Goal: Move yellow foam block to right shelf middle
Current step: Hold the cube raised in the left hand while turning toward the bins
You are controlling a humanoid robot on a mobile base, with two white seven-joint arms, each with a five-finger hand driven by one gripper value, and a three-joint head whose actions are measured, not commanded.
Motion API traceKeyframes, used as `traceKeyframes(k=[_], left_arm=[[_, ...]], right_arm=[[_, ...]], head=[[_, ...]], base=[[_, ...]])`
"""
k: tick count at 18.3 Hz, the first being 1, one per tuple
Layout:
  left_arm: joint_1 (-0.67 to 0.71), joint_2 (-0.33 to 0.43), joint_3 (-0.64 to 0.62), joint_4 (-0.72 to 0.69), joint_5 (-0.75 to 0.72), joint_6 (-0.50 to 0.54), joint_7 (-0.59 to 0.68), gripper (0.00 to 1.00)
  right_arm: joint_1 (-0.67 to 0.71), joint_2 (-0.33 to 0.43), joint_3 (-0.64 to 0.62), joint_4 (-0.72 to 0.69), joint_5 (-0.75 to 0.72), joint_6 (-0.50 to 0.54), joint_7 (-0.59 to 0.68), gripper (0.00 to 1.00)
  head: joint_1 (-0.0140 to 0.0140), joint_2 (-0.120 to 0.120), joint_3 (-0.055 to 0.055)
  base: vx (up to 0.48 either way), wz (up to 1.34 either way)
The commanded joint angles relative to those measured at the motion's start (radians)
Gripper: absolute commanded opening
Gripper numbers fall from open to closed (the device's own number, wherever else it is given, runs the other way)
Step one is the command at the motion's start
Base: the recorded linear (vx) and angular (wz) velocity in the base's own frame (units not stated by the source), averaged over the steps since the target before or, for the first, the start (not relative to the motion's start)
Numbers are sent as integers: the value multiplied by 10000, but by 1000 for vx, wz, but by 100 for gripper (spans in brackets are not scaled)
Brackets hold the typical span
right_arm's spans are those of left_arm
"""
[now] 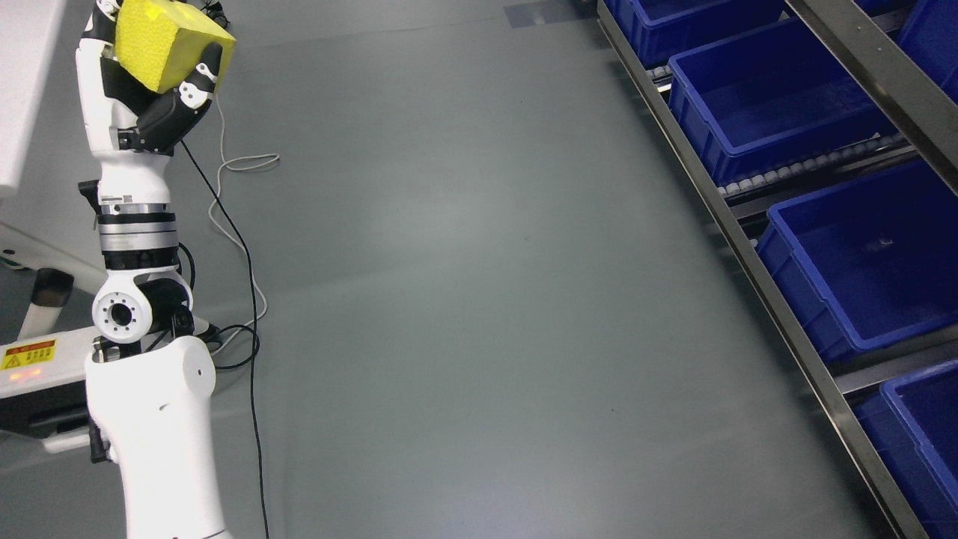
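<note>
I see left hand (153, 82) clenched around yellow foam block (171, 43), raised, well apart from the shelf (756, 258) and its blue bins (778, 97).

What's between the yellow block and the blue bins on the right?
Head view: only bare grey floor separates the yellow foam block, held in the left hand, from the blue bins.

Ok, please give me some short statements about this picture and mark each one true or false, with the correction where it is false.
1. The left hand grasps the yellow foam block. True.
2. The block already lies in a blue bin. False: it is held high at the upper left, far from the blue bins.
3. The bins sit on the shelf at the right. True.
4. The visible bins are full of parts. False: their visible insides look empty.
5. Cables lie on the floor. True.
</note>
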Motion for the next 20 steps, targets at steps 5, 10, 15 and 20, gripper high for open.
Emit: traceKeyframes(k=[5, 10, 15, 20], left_arm=[[50, 174, -55, -10, 0, 1, -21, 43], [65, 174, -40, -10, 0, 1, -21, 43], [141, 174, -117, -393, 0, -14, -296, 43], [142, 174, -132, -639, 0, -14, -528, 44]], right_arm=[[-15, -175, 0, -175, 0, -3, 7, 100], [-15, -175, 0, -175, 0, -3, 7, 100], [-15, -175, 0, -175, 0, -3, 7, 100], [-15, -175, 0, -175, 0, -3, 7, 100]], head=[[0, 0, 0], [0, 0, 0], [0, 0, 0], [0, 0, 0]], base=[[287, -267], [375, -390], [384, -288], [404, -294]])
